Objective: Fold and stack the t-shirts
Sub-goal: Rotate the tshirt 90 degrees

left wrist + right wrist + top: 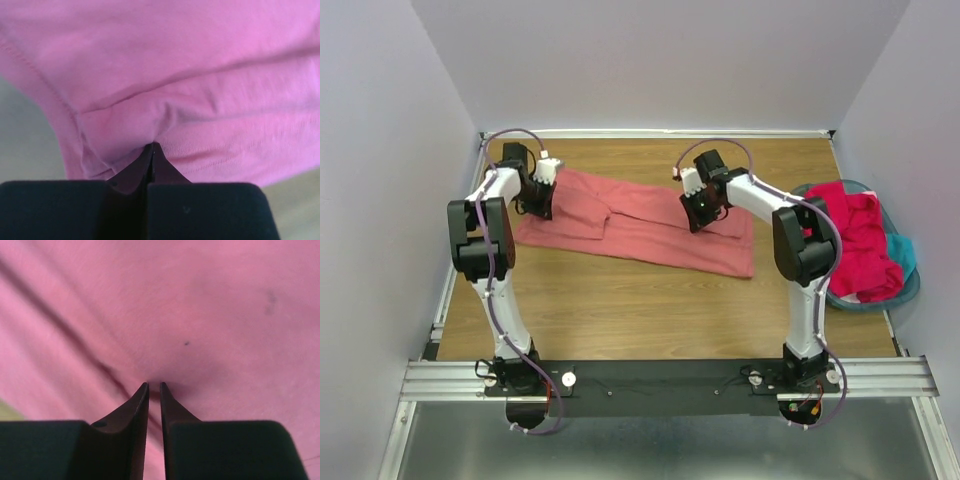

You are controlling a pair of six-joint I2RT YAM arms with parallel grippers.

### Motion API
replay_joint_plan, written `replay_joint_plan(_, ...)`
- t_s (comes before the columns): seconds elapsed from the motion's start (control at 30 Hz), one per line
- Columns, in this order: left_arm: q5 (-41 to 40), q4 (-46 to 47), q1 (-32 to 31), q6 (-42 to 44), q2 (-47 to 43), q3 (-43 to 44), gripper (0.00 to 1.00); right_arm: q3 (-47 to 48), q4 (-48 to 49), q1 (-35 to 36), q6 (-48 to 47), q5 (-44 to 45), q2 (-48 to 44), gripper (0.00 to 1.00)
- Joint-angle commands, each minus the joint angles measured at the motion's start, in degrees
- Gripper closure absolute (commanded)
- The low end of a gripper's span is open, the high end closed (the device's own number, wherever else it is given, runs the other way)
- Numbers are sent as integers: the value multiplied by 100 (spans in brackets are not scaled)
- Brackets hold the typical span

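A brown wooden bench (620,300) sits between plain pale purple walls (660,60), with a shiny metal rail (660,378) along its near edge, in soft light

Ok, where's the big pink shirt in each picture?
Top external: the salmon-pink t-shirt lies spread across the far half of the table.
Left wrist: it fills most of the view above the left tool, which pinches a fold.
Right wrist: it fills the view around the right tool.
Shared landmark: the tools' dark tips on the cloth.
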Motion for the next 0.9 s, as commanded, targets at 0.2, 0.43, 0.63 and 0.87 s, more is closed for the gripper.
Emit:
replay_joint_plan(0.2, 282, -690, -455, 66, 1505, 3923, 85, -1049, -805, 1391, 693, -2098, -1322, 77)
replay_joint_plan(0.43, 836, -101, -490, -277, 248, 2417, 87, -625, -858, 951, 343, -1150, -1271, 76)
replay_joint_plan(0.63, 645, 345, -778, -593, -147, 922, 96, -748, -805, 952, 78, -762, -770, 78)
replay_joint_plan(0.87, -103, 655, -1035, -795, 141, 446, 100, -1406, -594, 960, 78, -919, -743, 78)
